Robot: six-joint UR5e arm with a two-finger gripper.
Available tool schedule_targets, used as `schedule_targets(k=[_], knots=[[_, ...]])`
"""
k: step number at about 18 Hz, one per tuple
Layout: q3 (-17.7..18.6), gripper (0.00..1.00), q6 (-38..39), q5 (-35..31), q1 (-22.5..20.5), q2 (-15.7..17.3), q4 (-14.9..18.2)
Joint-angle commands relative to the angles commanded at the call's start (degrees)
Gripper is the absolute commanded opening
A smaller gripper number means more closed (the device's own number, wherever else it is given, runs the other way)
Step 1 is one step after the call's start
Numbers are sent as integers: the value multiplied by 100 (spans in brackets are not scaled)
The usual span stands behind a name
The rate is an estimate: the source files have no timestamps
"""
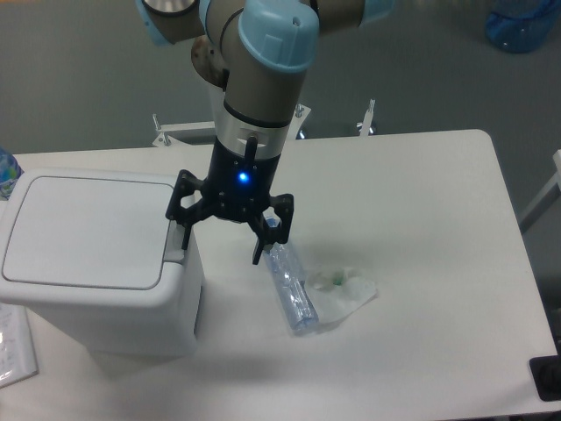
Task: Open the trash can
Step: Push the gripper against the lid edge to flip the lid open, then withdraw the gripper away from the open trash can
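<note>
The trash can [92, 263] is a boxy white bin at the table's left, its flat lid down and a grey push tab [176, 243] on its right edge. My gripper [221, 239] hangs open just right of the bin, its left finger [183, 230] over the grey tab and its right finger [262, 237] out over the table. Nothing is between the fingers. A blue light glows on the gripper body.
A crushed clear plastic bottle [290, 288] and a crumpled plastic wrapper [344, 288] lie on the white table [421, 228] right of the bin. A flat packet [12, 344] sits at the front left. A blue bottle [7, 171] stands behind the bin.
</note>
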State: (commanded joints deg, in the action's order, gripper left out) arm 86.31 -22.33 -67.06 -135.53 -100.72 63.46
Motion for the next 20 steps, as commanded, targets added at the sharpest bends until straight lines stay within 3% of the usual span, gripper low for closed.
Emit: schedule_targets(k=[8, 14, 20], knots=[[18, 100, 9, -18, 0, 0, -27], [-219, 100, 26, 0, -44, -17, -18], [-316, 100, -368, -26, -631, -201, -141]])
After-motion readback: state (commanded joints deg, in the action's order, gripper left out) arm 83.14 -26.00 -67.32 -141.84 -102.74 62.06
